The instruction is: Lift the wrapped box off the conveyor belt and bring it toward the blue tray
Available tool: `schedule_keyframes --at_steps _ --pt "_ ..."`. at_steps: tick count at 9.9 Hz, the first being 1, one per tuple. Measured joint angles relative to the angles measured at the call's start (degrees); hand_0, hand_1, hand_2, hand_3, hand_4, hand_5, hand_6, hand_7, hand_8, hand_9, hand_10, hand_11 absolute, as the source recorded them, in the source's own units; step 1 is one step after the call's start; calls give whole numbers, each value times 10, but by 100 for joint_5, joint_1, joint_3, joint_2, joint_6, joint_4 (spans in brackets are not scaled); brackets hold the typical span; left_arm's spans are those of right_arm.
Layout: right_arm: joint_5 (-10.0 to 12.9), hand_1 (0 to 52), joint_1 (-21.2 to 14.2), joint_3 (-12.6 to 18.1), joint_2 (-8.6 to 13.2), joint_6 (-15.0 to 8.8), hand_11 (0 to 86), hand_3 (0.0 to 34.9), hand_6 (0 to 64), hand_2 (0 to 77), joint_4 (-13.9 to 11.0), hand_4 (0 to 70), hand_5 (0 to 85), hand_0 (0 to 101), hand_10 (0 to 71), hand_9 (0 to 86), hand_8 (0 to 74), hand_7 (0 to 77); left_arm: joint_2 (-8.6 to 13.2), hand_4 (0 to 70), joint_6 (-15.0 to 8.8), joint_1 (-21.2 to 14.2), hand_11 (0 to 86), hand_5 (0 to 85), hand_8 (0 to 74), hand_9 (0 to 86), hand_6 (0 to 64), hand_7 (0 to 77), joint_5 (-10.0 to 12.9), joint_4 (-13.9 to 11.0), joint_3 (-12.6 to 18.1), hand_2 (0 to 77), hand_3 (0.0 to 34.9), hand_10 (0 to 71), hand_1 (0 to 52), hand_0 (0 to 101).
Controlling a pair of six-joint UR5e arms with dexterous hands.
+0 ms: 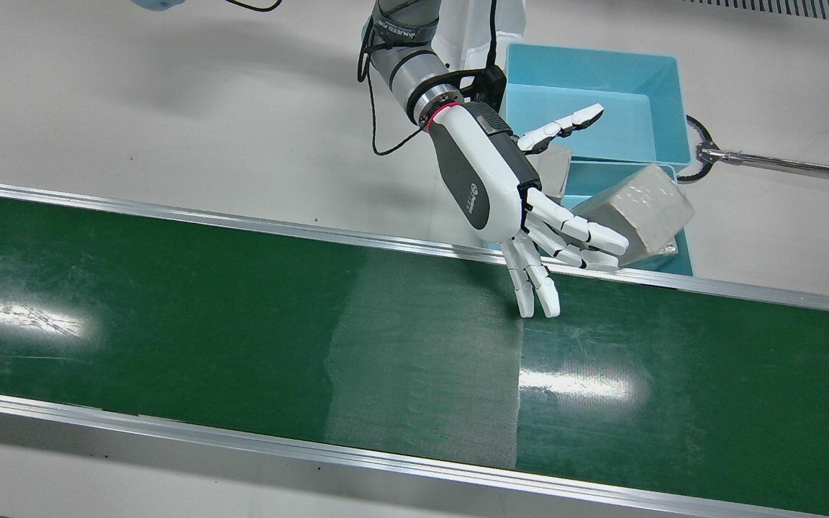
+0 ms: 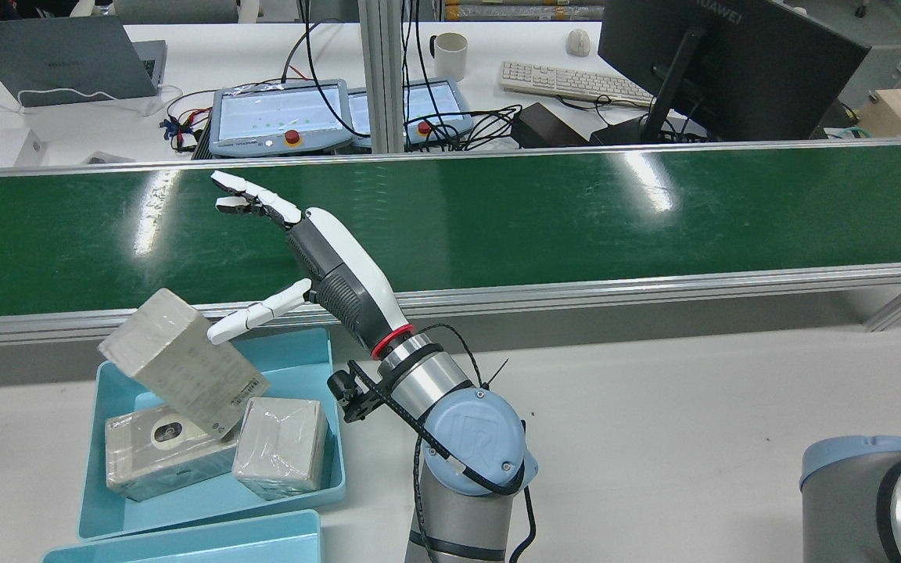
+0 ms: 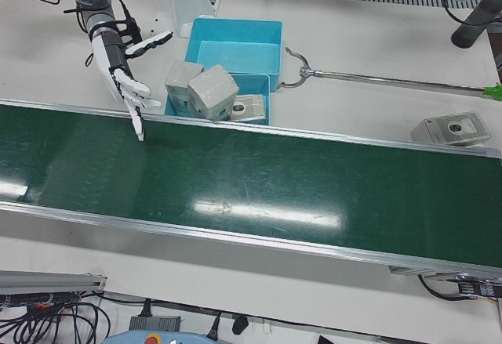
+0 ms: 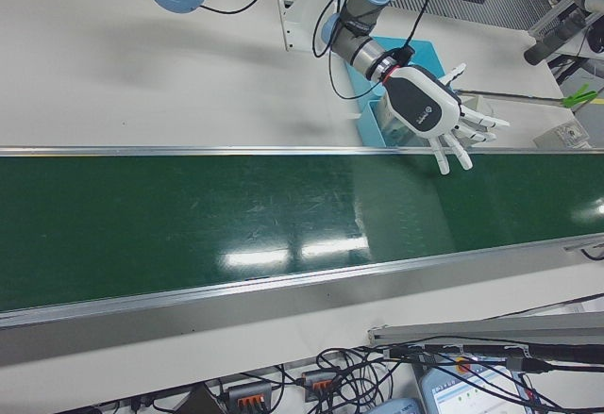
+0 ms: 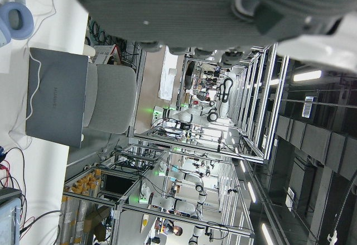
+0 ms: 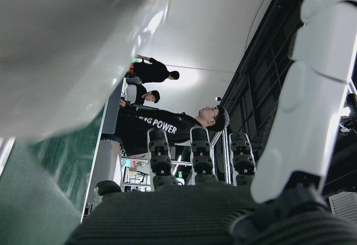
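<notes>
Conveyor belt (image 1: 242, 324): green surface bare along its visible length, with no box on it.

Right hand (image 1: 501, 187): held above the belt's far rail, palm turned toward the tray. Its fingers (image 1: 540, 284) are spread and released, grasping nothing. The lowest ones hang over the belt edge.

Wrapped box (image 1: 637, 205): off the belt and inside the blue tray (image 2: 89, 485), tilted on one corner and leaning on two other wrapped boxes (image 2: 157, 453) (image 2: 280, 446) that lie flat there. In the rear view the thumb tip sits right at the box's upper edge. Whether they touch cannot be told.

Second blue tray (image 1: 601, 79): directly behind the first on the white worktop (image 1: 170, 108), holding nothing.

Left hand (image 6: 189, 211): seen only by its own camera. The hand is released.
</notes>
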Motion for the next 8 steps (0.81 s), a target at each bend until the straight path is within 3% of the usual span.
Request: schedule_keyframes --at_steps 1,2,3,4,5,6,7,8 --pt "-39 98 54 470 -280 19 16 315 16 71 -134 98 109 453 0 16 0 229 0 0 0 0 0 11 5 0 0 5 0 0 0 11 0 5 0 0" --pt "-58 98 122 1208 -743 84 16 314 16 71 -343 98 109 456 0 38 0 235 0 0 0 0 5 11 5 0 0 5 0 0 0 5 0 0 0 0" --pt "-67 98 216 2096 -1350 205 16 314 16 71 -582 98 109 456 0 38 0 235 0 0 0 0 5 11 5 0 0 5 0 0 0 11 0 0 0 0" --pt "-76 147 368 2910 -2054 499 11 305 16 114 -812 98 164 467 0 38 0 240 0 0 0 0 5 11 5 0 0 5 0 0 0 11 0 0 0 0" --pt "-134 224 594 3343 -2649 1005 11 298 49 180 -967 164 256 502 0 38 0 262 0 0 0 0 5 11 5 0 0 5 0 0 0 5 0 5 0 0" --pt "-341 218 986 3514 -3129 1587 11 242 191 333 -1084 273 425 540 44 153 0 404 0 0 0 0 0 5 5 0 0 5 0 0 0 5 0 5 0 0" --pt "-698 218 1488 3465 -3412 2005 22 242 191 333 -1141 273 425 540 114 153 0 404 0 0 0 0 0 5 5 0 0 5 0 0 0 11 0 5 0 0" --pt "-1171 120 2052 3241 -3553 2322 213 177 333 284 -1146 327 556 490 245 289 169 545 0 0 0 0 0 11 5 0 0 5 0 0 0 5 0 5 0 0"
